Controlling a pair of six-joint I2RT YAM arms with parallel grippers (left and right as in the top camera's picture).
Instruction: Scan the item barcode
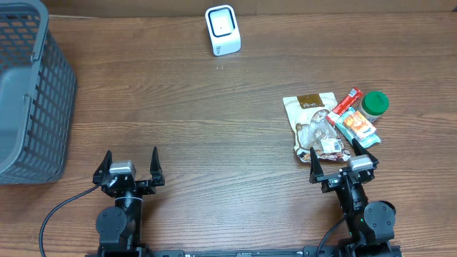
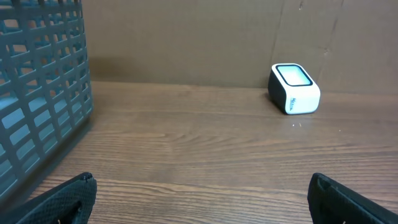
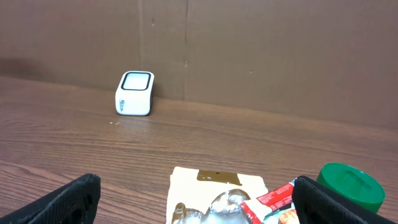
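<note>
Both of my grippers hover at the near edge of the table (image 1: 214,121), jaws spread as wide as they go and holding nothing. My left gripper (image 1: 131,153) points across bare wood, and in its wrist view the two black fingers (image 2: 62,202) show, one in each bottom corner. My right gripper (image 1: 333,150) hovers at the near end of the pile of items (image 1: 328,125), its fingers (image 3: 62,199) framing that pile from the near side.

I work on dark brown wood-grain board with long streaks running left to right, matte with a faint sheen. Behind the far edge stands a wall of plain brown cardboard panels (image 3: 261,56) with vertical seams between them; I cannot see any more of the room than that.

The pile lies on my right side, near the right gripper and well apart from the scanner. It includes a beige pouch (image 1: 308,107) with a brown label, a crinkled clear wrapper (image 1: 318,132) lying over the pouch's near end, a red stick packet (image 1: 345,103), an orange and teal packet (image 1: 357,127) and a green-lidded jar (image 1: 374,104) at the far right. I can make out a barcode on a white label at the pouch's near end.

A small white scanner (image 1: 222,29) stands alone near the far edge, roughly centred, its dark-framed window facing up. At the far left a grey mesh basket (image 1: 53,86) rests on the wood. A black cable (image 1: 57,210) curls away from my left arm's base.
</note>
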